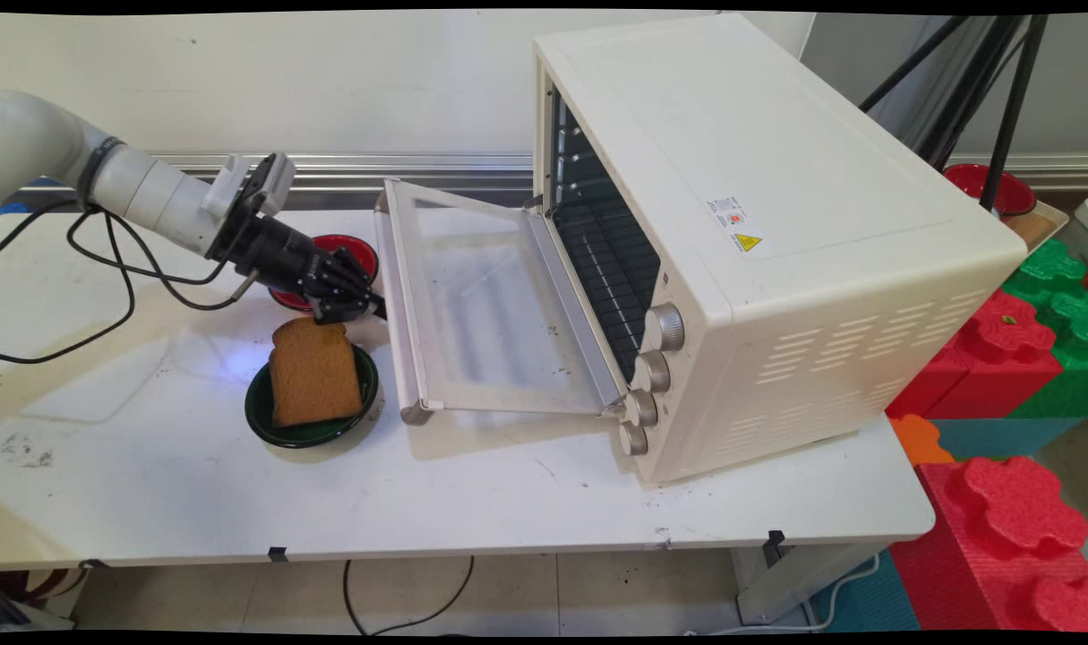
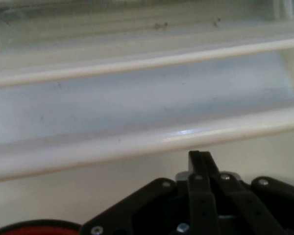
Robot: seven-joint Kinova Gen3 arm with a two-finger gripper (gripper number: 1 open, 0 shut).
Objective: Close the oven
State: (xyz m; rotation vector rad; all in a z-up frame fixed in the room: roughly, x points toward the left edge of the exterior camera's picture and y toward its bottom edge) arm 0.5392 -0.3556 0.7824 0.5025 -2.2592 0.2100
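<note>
**Gripper at the oven door handle, fingers pressed together**

You are looking at the gripper sitting left of centre in the main frame, reaching in from the upper left and pointing at the outer edge of the toaster oven door. The door is hanging open, nearly flat, its glass pane facing up and its handle running down the door's left edge in the frame. The gripper tip is touching or just beside that handle; you cannot tell which from the main view.

In the hand view, the two fingers are rising from the bottom centre pressed together, with nothing between them. The pale bar of the handle is crossing the frame just above the fingertips.

Just below the gripper in the main frame, a slice of toast is lying tilted on a dark green bowl, overhanging its upper rim. A red bowl is showing behind the gripper, partly hidden by it.

Handling, as a judgement: the door looks stiff and hinged, the handle being a smooth, rigid bar, likely slippery to closed pads, so pushing from under or hooking the bar mid-length seems safer than pinching it. The toast looks light, dry and crumbly; you would be taking it by its edges, gently. The bowls look hard and smooth, prone to sliding on the white table.
</note>
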